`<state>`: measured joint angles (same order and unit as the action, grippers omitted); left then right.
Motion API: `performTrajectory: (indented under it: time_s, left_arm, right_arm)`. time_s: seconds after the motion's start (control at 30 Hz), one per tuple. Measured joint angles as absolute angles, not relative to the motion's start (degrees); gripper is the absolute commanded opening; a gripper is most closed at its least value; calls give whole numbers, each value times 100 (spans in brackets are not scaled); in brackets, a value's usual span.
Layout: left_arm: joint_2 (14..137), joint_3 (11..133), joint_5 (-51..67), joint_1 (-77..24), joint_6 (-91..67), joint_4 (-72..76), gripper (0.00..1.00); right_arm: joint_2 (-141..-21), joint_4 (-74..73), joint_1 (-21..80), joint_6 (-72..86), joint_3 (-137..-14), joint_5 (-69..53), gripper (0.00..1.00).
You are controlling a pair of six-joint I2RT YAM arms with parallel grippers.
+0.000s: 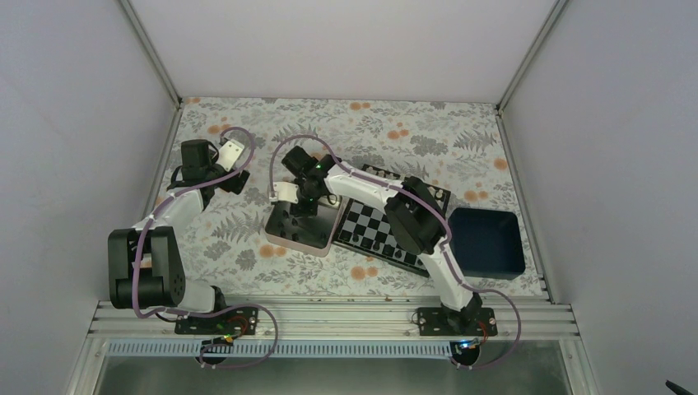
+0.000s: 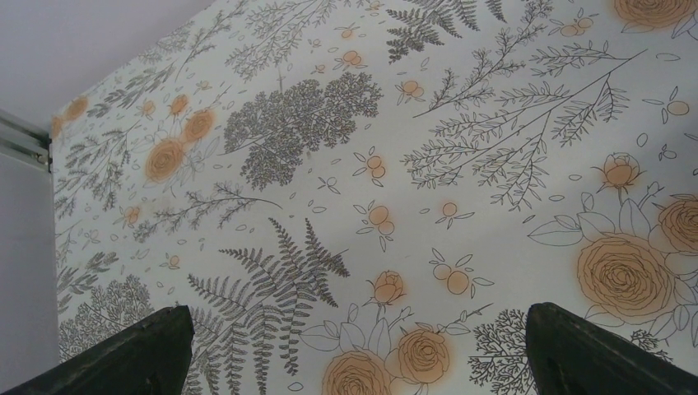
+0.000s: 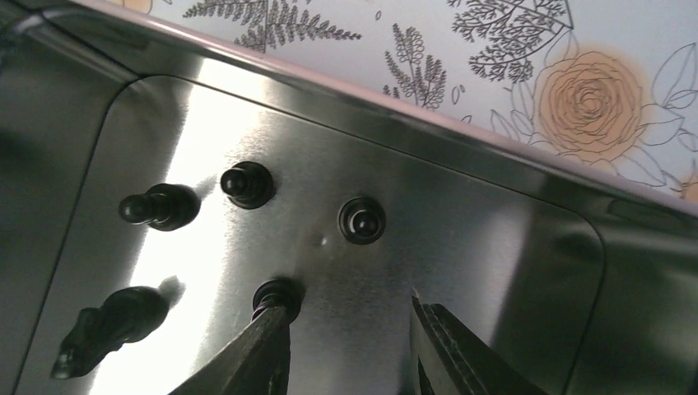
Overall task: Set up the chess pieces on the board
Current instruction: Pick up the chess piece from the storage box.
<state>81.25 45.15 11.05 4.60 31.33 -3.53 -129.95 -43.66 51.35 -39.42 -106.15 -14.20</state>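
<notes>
Both claws hold nothing: left claw [image 2: 358, 317] gapes wide; right claw [image 3: 347, 311], partly open, one finger touching a chess piece [image 3: 276, 294].

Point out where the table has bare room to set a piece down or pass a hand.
Free: the floral cloth behind the board, and the patch between the tin and the left arm. Crowded: tin, board and blue tray packed close under the right arm.

We read no txt, label, brand or no. in any view: nothing legible on the board [image 1: 362, 224], the silver tin [image 3: 494, 247], the dark blue tray [image 1: 487, 243] or the floral tablecloth [image 2: 329, 206].
</notes>
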Motion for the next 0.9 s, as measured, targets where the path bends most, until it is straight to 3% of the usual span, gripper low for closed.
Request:
performTrajectory:
  time_s: [0.9]
  left_arm:
    - [8311,4515,1103,460,3133,-357,100]
  right_arm:
    - [-12993,-4766,5284,-3938,-10652,-1756,39]
